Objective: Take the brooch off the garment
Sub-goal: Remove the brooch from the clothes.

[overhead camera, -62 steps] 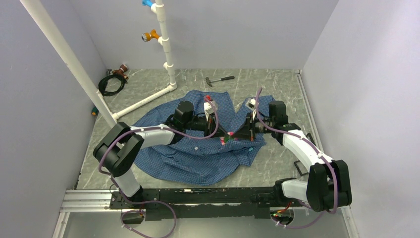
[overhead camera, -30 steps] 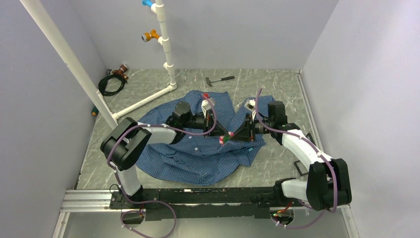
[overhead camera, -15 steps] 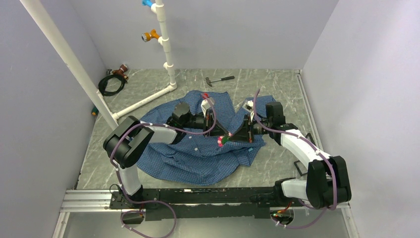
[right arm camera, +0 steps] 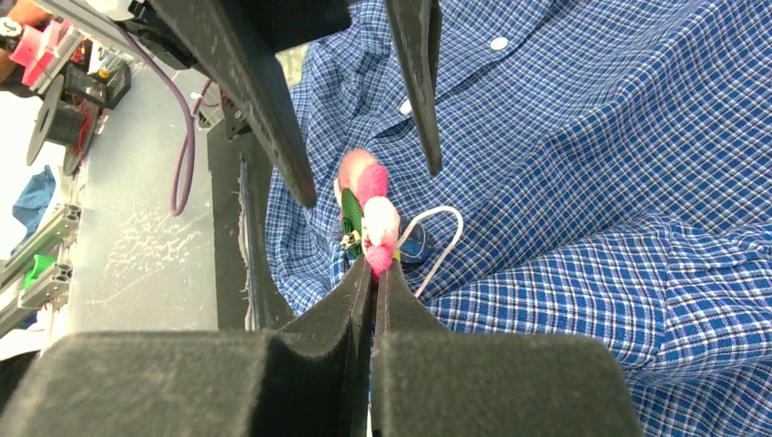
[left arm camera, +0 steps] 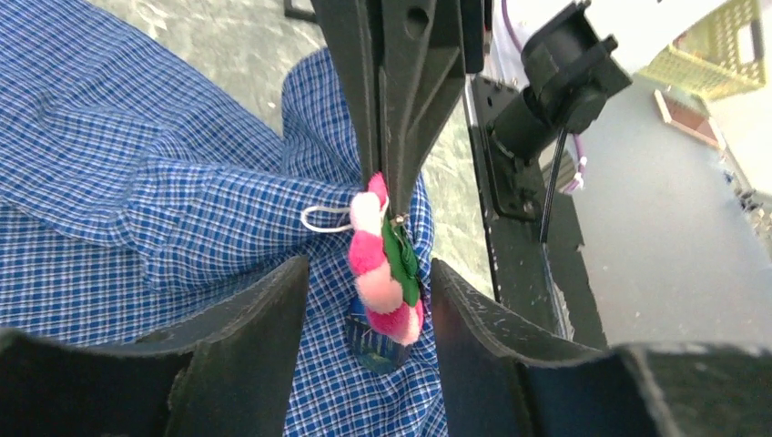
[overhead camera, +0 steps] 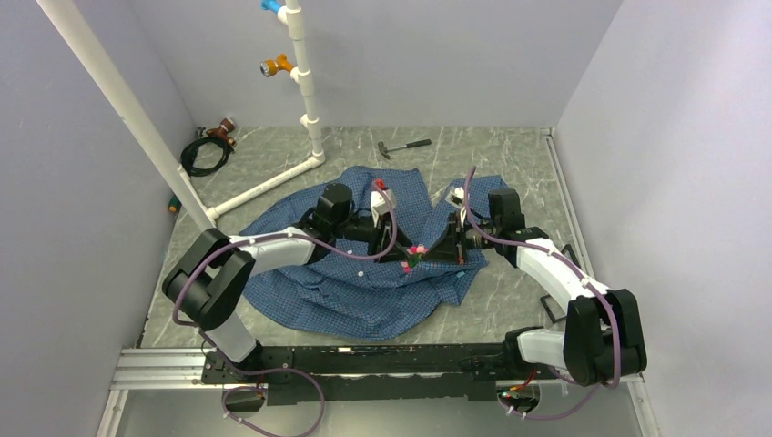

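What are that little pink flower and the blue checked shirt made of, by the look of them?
The brooch looks like soft felt or plush: matte, fuzzy pink and whitish lobes with a flat green felt-like layer behind. The shirt looks like thin woven cotton or a cotton blend: a fine blue-and-white check, matte, folding into soft creases.

One blue checked shirt (overhead camera: 364,296); one pink-and-green flower brooch (overhead camera: 414,252); two white-and-black robot arms (overhead camera: 273,244) (overhead camera: 555,264); one dark-handled hammer (overhead camera: 403,146); one black cable coil (overhead camera: 205,155).
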`<state>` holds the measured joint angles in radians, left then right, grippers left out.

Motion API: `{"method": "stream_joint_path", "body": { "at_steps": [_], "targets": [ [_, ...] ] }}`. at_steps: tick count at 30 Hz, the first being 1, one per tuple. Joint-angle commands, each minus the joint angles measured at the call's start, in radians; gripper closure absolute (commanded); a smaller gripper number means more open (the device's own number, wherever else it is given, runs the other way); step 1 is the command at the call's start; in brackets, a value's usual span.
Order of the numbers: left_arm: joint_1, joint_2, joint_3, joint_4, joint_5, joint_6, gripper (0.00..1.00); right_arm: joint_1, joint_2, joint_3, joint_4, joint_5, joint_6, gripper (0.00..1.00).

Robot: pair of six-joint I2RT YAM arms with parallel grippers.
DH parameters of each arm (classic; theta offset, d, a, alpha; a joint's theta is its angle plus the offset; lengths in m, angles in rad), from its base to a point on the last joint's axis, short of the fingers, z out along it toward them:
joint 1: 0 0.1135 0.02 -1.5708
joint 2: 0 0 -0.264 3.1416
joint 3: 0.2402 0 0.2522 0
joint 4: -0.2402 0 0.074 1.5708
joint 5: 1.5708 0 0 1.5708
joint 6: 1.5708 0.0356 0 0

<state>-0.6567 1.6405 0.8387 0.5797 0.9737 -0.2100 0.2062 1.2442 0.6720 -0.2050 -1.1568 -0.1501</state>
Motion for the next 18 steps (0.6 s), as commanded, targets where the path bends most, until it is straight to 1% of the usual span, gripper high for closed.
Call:
{"method": "stream_joint_path", "body": {
  "at_steps": [1,4,7,12,16,17,18],
  "targets": [
    [-0.049,-0.018,0.044,-0.151,-0.029,0.152,0.42,-0.004,-0.021,0.025,-0.006,-0.011,-0.029,1.0],
    [-0.082,0.002,0.068,-0.174,-0.055,0.166,0.43,-0.004,-0.026,0.023,-0.01,-0.015,-0.029,1.0],
    [-0.091,0.019,0.081,-0.165,-0.049,0.153,0.52,-0.004,-0.035,0.023,-0.016,-0.017,-0.035,1.0],
    [-0.091,0.03,0.082,-0.131,-0.025,0.124,0.76,-0.004,-0.04,0.022,-0.029,-0.019,-0.05,1.0],
    [-0.089,0.032,0.074,-0.118,-0.006,0.121,1.0,-0.004,-0.04,0.025,-0.027,-0.028,-0.047,1.0],
    [-0.089,0.029,0.066,-0.1,-0.001,0.113,1.0,-0.004,-0.04,0.025,-0.027,-0.03,-0.046,0.96],
    [-0.085,0.029,0.056,-0.071,0.006,0.096,1.0,-0.004,-0.039,0.025,-0.028,-0.031,-0.048,0.83]
  ]
}}
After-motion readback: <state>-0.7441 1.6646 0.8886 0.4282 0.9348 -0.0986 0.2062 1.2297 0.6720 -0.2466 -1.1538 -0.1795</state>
